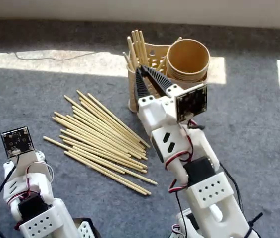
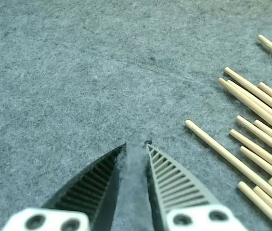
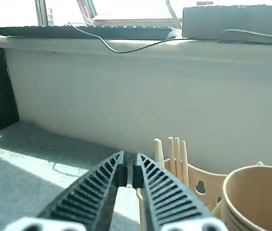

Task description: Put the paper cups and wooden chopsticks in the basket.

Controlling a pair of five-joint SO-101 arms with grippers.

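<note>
A beige basket (image 1: 137,101) stands on the grey carpet at the back, with a stack of paper cups (image 1: 188,60) and several upright wooden chopsticks (image 1: 138,45) inside it. My right gripper (image 1: 140,71) hovers at the basket's rim beside those chopsticks, shut with nothing between its fingers; its wrist view shows the gripper (image 3: 129,159), basket (image 3: 200,185), cups (image 3: 256,197) and standing chopsticks (image 3: 172,151). A loose pile of chopsticks (image 1: 100,139) lies on the carpet left of the right arm. My left gripper (image 2: 136,144) is low over bare carpet, slightly open and empty, with the chopstick ends (image 2: 251,139) beside it.
A pale wall (image 3: 140,96) with a ledge runs behind the basket. A thin cable (image 1: 45,55) lies on the sunlit carpet at the back left. The left arm (image 1: 28,193) sits at the front left corner.
</note>
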